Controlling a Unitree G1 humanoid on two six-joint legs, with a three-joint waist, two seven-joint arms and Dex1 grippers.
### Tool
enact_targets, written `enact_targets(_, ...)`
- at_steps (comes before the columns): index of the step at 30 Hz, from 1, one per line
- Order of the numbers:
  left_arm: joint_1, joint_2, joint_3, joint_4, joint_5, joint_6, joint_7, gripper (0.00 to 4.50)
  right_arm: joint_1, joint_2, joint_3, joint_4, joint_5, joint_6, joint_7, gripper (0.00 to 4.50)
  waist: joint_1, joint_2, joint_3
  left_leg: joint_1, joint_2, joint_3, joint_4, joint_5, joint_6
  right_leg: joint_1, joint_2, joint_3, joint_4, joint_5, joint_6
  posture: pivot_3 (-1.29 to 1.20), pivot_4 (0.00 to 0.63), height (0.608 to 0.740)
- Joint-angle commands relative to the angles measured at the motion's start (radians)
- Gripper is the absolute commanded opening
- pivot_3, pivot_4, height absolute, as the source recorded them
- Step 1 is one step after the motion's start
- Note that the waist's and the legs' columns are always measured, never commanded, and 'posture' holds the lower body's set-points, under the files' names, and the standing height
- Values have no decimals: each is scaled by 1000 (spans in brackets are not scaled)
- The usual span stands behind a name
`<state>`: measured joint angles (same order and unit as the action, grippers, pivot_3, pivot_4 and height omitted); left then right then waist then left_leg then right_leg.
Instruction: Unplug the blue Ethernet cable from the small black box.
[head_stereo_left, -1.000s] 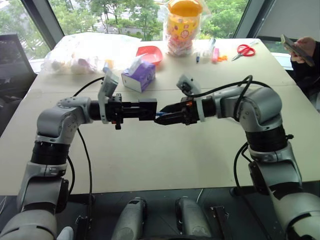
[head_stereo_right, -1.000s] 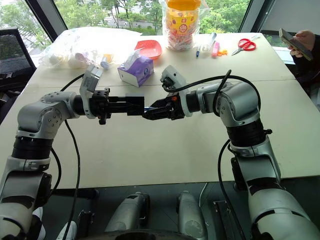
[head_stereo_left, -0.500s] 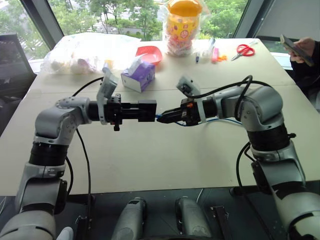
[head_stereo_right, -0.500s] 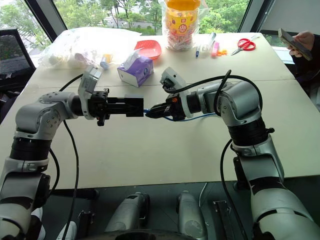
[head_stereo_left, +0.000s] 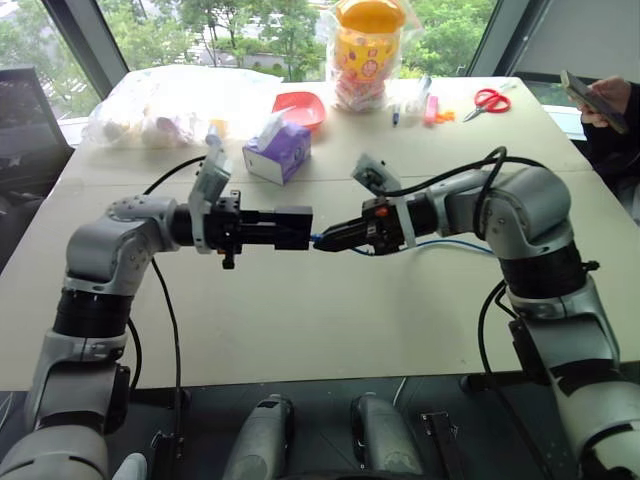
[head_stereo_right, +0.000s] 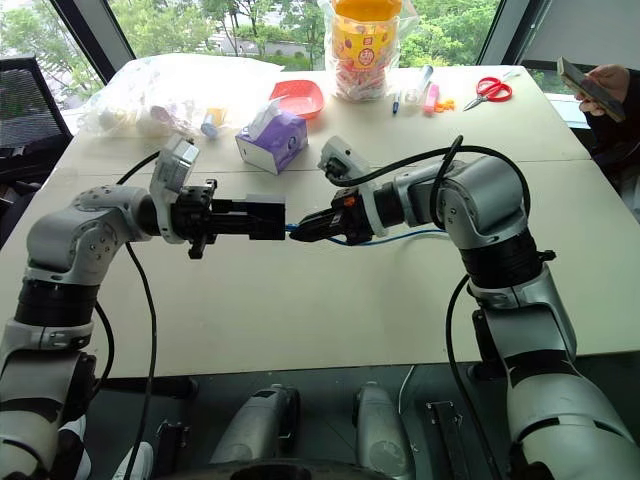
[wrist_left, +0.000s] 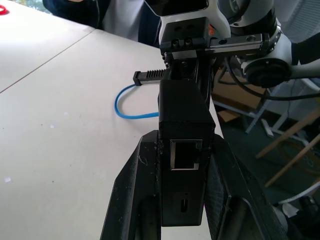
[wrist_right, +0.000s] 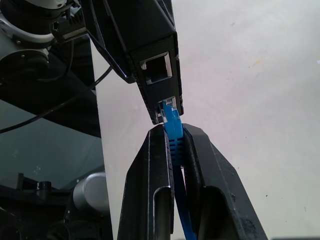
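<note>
The small black box (head_stereo_left: 293, 228) hangs in the air above the table, with my left gripper (head_stereo_left: 283, 229) shut on its sides. In the left wrist view the box (wrist_left: 182, 120) shows an empty port facing the camera. My right gripper (head_stereo_left: 325, 241) meets the box from the right and is shut on the blue Ethernet cable (head_stereo_left: 455, 243) just behind its plug. In the right wrist view the blue plug (wrist_right: 172, 124) sits between the fingers (wrist_right: 150, 165), with its tip in the lower port of the box (wrist_right: 155, 55). The rest of the cable trails right under my right forearm.
A purple tissue box (head_stereo_left: 280, 150), a red bowl (head_stereo_left: 298, 107) and a plastic bag (head_stereo_left: 160, 105) stand at the back of the table (head_stereo_left: 320, 320). A yellow jar (head_stereo_left: 365, 50), pens (head_stereo_left: 430, 105) and red scissors (head_stereo_left: 490, 99) lie further back. A person's hand with a phone (head_stereo_left: 595, 100) is at the right.
My right gripper has shut on the cable behind the plug. The blue cable now shows as a loop under my right forearm. Both arms have stayed nearly in place.
</note>
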<state>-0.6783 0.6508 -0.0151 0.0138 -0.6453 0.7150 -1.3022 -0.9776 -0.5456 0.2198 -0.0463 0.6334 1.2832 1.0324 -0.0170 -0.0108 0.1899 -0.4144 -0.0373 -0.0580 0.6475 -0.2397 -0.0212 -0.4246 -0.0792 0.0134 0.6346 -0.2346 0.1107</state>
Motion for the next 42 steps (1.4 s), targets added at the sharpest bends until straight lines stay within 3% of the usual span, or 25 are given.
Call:
enact_targets(1, 11, 6, 0, -29, -6, 2, 2, 497, -25, -2, -33, -43, 29, -36, 13, 1140, 0, 0, 0, 0, 0, 0, 0, 0, 0, 0, 0, 0, 0, 0, 0, 0, 150, 740)
enact_targets(5, 13, 6, 1, -31, -7, 3, 6, 497, -33, 3, -29, -21, 26, -22, -5, 3109, 0, 0, 0, 0, 0, 0, 0, 0, 0, 0, 0, 0, 0, 0, 0, 0, 150, 740)
enact_targets(20, 13, 4, 9, -38, -20, 16, 14, 497, -19, -22, 20, -38, 28, -35, 16, 3109, 0, 0, 0, 0, 0, 0, 0, 0, 0, 0, 0, 0, 0, 0, 0, 0, 150, 740)
enact_targets(23, 13, 5, 10, -40, -21, 19, 15, 497, -20, -23, 23, -35, 30, -37, 18, 2245, 0, 0, 0, 0, 0, 0, 0, 0, 0, 0, 0, 0, 0, 0, 0, 0, 150, 740)
enact_targets(27, 14, 8, 9, -42, -19, 19, 14, 497, -24, -18, 21, -26, 32, -36, 18, 153, 0, 0, 0, 0, 0, 0, 0, 0, 0, 0, 0, 0, 0, 0, 0, 0, 150, 740)
enact_targets(42, -19, -13, 60, -24, -83, 90, 48, 497, -19, -12, 60, -46, -9, -65, -5, 40, 0, 0, 0, 0, 0, 0, 0, 0, 0, 0, 0, 0, 0, 0, 0, 0, 150, 740)
